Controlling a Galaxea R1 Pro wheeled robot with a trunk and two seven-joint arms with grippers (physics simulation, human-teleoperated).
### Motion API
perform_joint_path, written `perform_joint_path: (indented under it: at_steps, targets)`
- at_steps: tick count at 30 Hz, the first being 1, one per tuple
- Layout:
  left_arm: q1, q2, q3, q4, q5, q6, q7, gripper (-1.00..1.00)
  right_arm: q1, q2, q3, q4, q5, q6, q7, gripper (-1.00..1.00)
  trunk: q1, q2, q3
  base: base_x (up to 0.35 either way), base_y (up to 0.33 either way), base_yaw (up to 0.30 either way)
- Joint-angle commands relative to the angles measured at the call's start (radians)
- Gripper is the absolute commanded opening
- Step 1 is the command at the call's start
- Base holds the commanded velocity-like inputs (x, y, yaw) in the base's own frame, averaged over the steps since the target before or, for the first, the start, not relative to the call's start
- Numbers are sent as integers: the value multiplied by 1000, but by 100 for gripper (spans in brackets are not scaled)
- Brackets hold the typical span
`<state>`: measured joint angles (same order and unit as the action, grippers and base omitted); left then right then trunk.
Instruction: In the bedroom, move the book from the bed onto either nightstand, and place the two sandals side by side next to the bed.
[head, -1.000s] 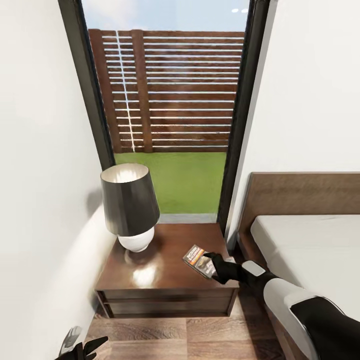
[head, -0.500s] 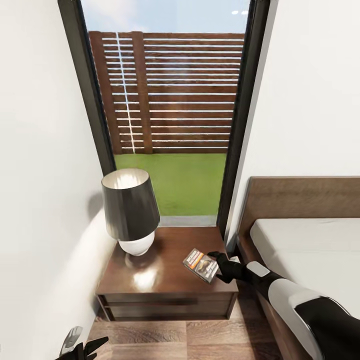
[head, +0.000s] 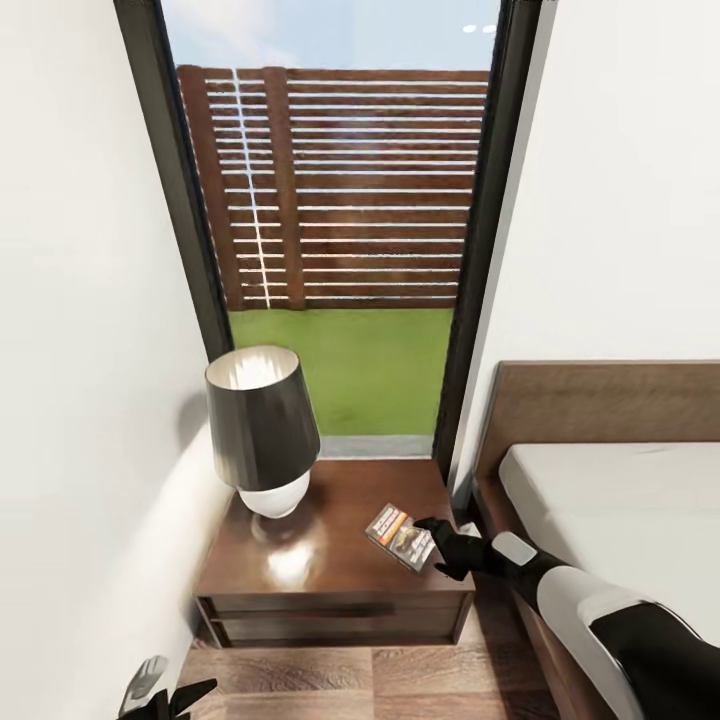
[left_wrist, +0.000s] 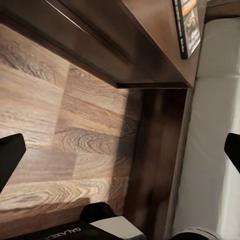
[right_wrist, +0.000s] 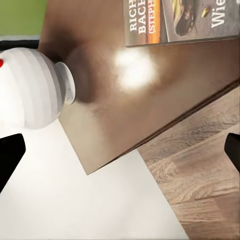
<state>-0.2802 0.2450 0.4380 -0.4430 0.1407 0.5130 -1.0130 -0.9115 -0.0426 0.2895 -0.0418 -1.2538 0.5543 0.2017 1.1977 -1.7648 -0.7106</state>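
Note:
The book (head: 400, 535) lies flat on the right part of the dark glossy nightstand (head: 300, 575), its orange band and white title facing up. My right gripper (head: 438, 548) is just to its right at the nightstand's edge, open, with the fingers spread apart and off the cover. In the right wrist view the book (right_wrist: 185, 17) lies on the shiny top (right_wrist: 150, 100), outside the fingers. My left gripper (head: 168, 697) hangs open low over the floor. The bed (head: 620, 500) is at the right. The sandals are out of view.
A lamp (head: 262, 430) with a dark shade and white base stands on the nightstand's left half. Behind it a tall window (head: 340, 250) looks onto grass and a slatted fence. A white wall closes the left side. Wooden floor (head: 400, 680) runs in front.
My right gripper has let go of the book, which now rests on the nightstand. The whole picture has drifted down a little, so the camera moved.

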Motion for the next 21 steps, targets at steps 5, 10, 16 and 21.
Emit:
perform_joint_path:
  at_steps: [5,10,16,21]
  targets:
    - [-1,-1,-15,6,-39,3,20,100,28,-3,7,0,4,2,4,100,-19,35,15,0,0,0]
    - [-1,-4,-32,11,-94,-24,53,100,68,-8,7,1,32,1,5,100,-39,70,31,0,0,0]
    - [-1,-4,-37,15,-111,-63,67,100,112,-15,7,2,113,0,5,100,-62,112,49,0,0,0]
    - [-1,-4,-38,18,-115,-77,89,100,157,-20,6,10,148,-3,5,100,-81,147,65,0,0,0]
